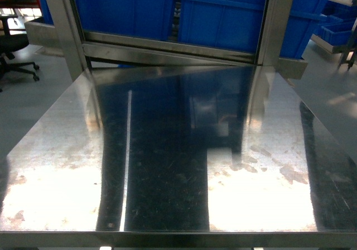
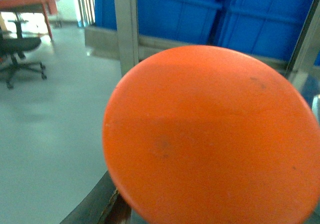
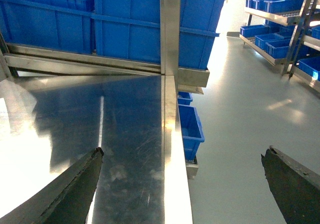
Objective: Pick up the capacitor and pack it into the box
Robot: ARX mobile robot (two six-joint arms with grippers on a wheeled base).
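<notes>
With neither capacitor nor box visible on the shiny steel desk [image 1: 178, 166], I'd search first; right end effector [image 3: 182, 176] spread apart, left holding an orange disc.

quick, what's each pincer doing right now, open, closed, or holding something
Left pincer: holding something; an orange disc fills its wrist view and only one dark finger shows.
Right pincer: open, holding nothing, above the steel table's right edge.
</notes>
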